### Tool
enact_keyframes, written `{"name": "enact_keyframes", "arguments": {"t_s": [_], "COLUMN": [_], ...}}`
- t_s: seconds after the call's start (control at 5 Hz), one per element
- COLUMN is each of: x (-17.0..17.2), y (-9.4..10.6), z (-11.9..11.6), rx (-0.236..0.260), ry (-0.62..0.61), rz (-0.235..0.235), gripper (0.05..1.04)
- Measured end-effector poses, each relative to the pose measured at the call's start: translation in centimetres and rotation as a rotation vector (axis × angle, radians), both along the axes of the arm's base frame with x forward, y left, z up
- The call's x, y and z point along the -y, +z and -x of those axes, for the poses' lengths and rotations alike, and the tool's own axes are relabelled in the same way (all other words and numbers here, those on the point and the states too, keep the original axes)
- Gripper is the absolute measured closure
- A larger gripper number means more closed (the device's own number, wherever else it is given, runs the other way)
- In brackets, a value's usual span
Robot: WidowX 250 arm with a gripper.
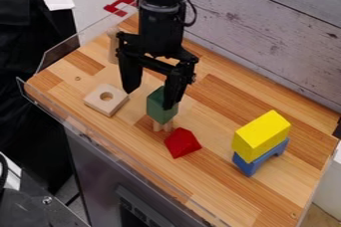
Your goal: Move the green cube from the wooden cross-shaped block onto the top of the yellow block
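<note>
1. Camera view: the black gripper (148, 99) hangs above the wooden counter (206, 91), its jaws spread well apart and grasping nothing. One finger lies to each side of a wide gap; the one nearer the plank wall overlaps the green block (158, 108) in sight, though whether they touch I cannot tell.
2. The green block is upright on a small pale wooden support (162, 125) with leg-like parts, which seems to lift it off the counter. Beside this pair sits a faceted red block (182, 144), resting directly on the wood.
3. The yellow block (261, 135) lies lengthwise along the blue arched block (249, 166); the arch carries it like a bridge, its legs presumably keeping the load steady.
4. The pale square block (100, 104) lies flat, so its round hole faces upward. A pale upright piece (113, 47) stands behind the gripper, partly hidden.
5. The counter is striped in light and darker wood, with a transparent guard (73, 42) along part of its edge, probably to stop pieces falling off. A whitewashed plank wall (266, 27) runs behind; a grey cabinet front (100, 171) is below, and a red piece (120, 6) lies beyond the guard.
</note>
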State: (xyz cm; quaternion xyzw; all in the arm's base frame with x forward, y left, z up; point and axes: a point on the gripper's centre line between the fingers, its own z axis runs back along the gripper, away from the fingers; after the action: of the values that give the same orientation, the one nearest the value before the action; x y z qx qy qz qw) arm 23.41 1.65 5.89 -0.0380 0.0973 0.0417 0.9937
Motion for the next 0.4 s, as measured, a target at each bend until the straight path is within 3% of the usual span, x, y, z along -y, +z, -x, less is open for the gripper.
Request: {"name": "enact_keyframes", "arguments": {"t_s": [0.4], "x": [0.72], "y": [-0.44], "z": [0.45], "rx": [-0.012], "ry": [-0.009], "rz": [0.023], "gripper": [0.128]}}
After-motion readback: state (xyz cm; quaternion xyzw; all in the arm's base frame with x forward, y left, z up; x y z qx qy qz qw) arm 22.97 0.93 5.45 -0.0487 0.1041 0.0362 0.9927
